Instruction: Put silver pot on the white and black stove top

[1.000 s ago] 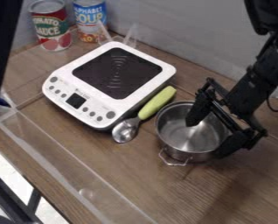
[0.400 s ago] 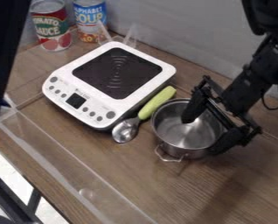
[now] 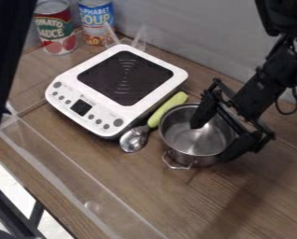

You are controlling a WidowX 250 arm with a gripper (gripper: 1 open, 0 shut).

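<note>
1. The white and black stove top [image 3: 114, 86] lies at the left on the wooden table [image 3: 238, 201], with 2 cans [image 3: 74, 23] behind it. Its black cooking surface is bare, so placement is not yet done.
2. Just right of the stove top lies a scoop [image 3: 155, 120] with a green handle, its metal head close beside the pot.
3. The silver pot [image 3: 195, 142] stands on the table right of the scoop. Compared with 1 second ago it sits slightly further left and up, nearer the stove top; I judge this a small nudge, not a lift.
4. My gripper [image 3: 226, 131] is spread wide, 1 finger [image 3: 206, 106] reaching down inside the pot and the other outside its right rim. The jaws straddle the wall and have not clamped it.
5. Judgement: moving the pot further left with the jaws still spread comes next; the scoop could be knocked during transfer.
</note>
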